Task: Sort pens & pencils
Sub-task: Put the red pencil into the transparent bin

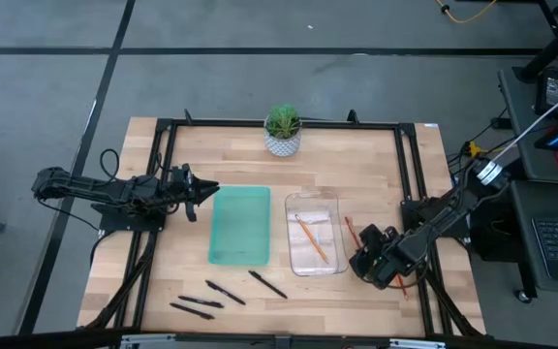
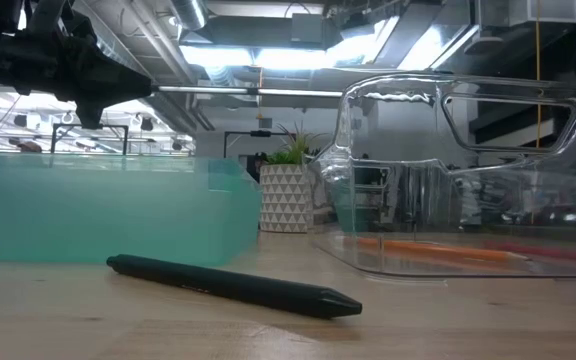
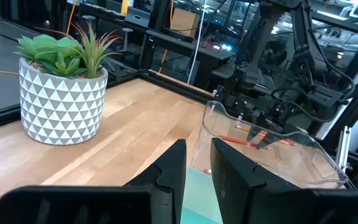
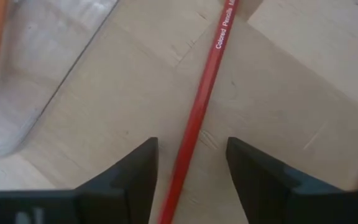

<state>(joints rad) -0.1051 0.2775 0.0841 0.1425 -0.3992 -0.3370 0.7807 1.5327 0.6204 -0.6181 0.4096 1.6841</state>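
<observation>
Down at the near right of the tabletop (image 1: 356,155), the right gripper (image 1: 368,260) hangs low with its fingers spread apart and nothing between them but air; in its wrist view a red pencil (image 4: 201,106) lies flat on the wood, running lengthwise through the gap without touching either finger (image 4: 132,177). That pencil sits just beside the clear tray (image 1: 315,234), outside its right wall, in the narrow strip between the tray and the black frame rail. An orange pencil (image 1: 311,237) lies slantwise inside the clear tray; only its sharpened end shows in the right wrist view. A third pencil is mostly hidden under the right arm, with just an end cut off at the edge of the wrist view. The teal tray (image 1: 240,225) stands just left of the clear one, a slim gap between them. Four black pens (image 1: 223,293) lie on open wood near the front edge, well apart from both trays' interiors; the closest one fills the low view. The left gripper (image 1: 201,192) hovers at the teal tray's far left corner, fingers nearly together around nothing. A potted plant (image 1: 282,131) stands at the far edge, with open wood between it and the trays.
</observation>
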